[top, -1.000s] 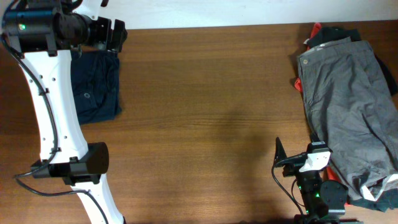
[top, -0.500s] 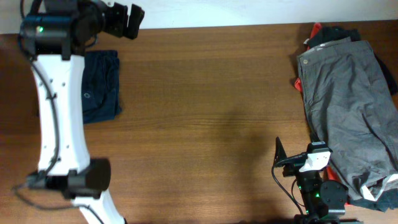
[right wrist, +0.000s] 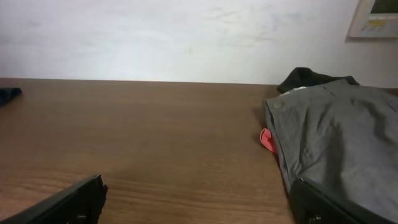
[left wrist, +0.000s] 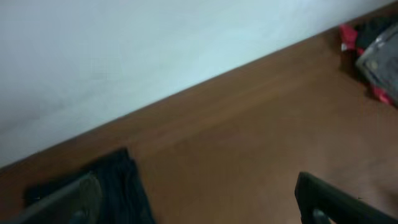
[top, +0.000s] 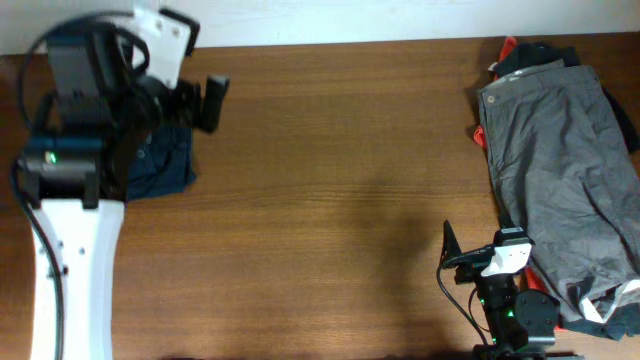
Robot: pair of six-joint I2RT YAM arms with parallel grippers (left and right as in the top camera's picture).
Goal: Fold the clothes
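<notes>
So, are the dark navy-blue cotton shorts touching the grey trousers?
Apart. The overhead view shows the dark navy-blue cotton shorts on the left, the grey trousers on the right, and bare brown wooden table between them.

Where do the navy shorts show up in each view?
Overhead: navy shorts at far left, partly under the left arm.
Left wrist: bottom left corner.
Right wrist: probably the dark sliver at the left edge.
Shared landmark: grey trousers, on the right in all three.

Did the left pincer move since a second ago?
Yes. Seen from overhead, the left pincer slid away from the table's far edge toward the near side, and is now beside the navy shorts.
</notes>
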